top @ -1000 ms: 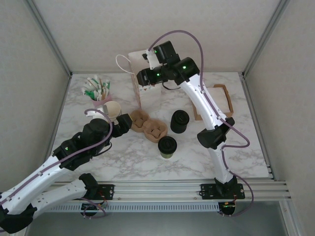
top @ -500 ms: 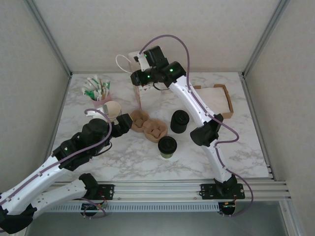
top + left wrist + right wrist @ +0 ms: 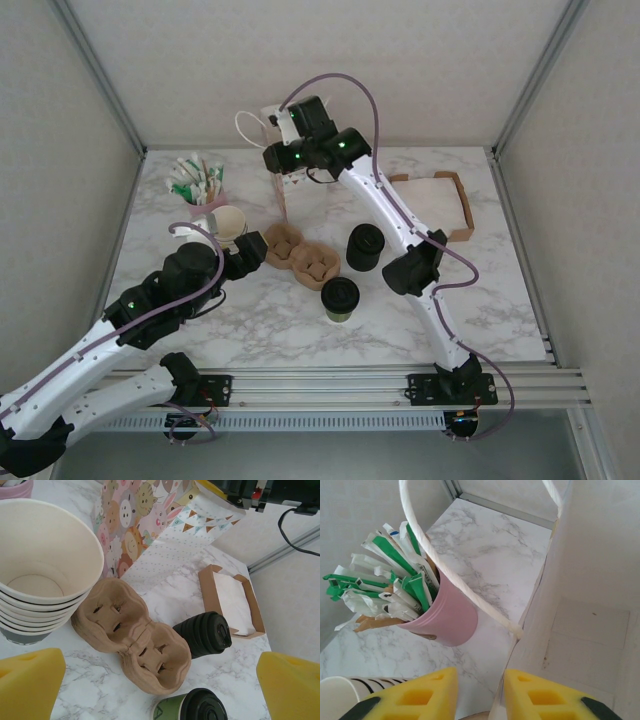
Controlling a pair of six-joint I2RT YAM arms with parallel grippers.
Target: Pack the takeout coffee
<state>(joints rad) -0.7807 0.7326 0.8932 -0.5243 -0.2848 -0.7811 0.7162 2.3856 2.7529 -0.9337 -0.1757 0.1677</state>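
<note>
**Top view, left to right; positions given from the carrier** (image 3: 300, 256), a brown pulp two-cup holder lying near the middle of the marble surface (image 3: 480, 300).

- **Far left of the carrier, behind it:** a pink cup (image 3: 445, 617) stuffed with green-and-white sachets.
- **Between the pink cup and the carrier:** a cup stack (image 3: 231, 224) of lidless cream paper cups. It is upright, just beside the carrier's left end.
- **Left gripper** (image 3: 160, 682)**:** hangs at the carrier's near-left side, facing it. Its yellow pads (image 3: 30, 680) are spread wide and clear of every object.
- **Behind the carrier:** a bag (image 3: 130, 525) printed with cartoon animals. It is upright, its mouth open and its white cord handles raised.
- **Right gripper** (image 3: 481, 690)**:** sits at the bag's rim. Its pads stand close together astride the bag's side wall, one inside and one outside. A strip of marble shows between the outside pad and the wall, so the wall is not pinched.
- **Coffee** (image 3: 340, 298)**:** upright on the surface just beside the carrier's near-right end, apart from both grippers. It has a black lid on and olive-green sides.
- **Right of the carrier:** a black cylinder (image 3: 365, 247), squat and upright, close to the carrier and behind the coffee.
- **Far right of the carrier, behind it:** a cardboard tray (image 3: 206, 590) holding white napkins.
</note>
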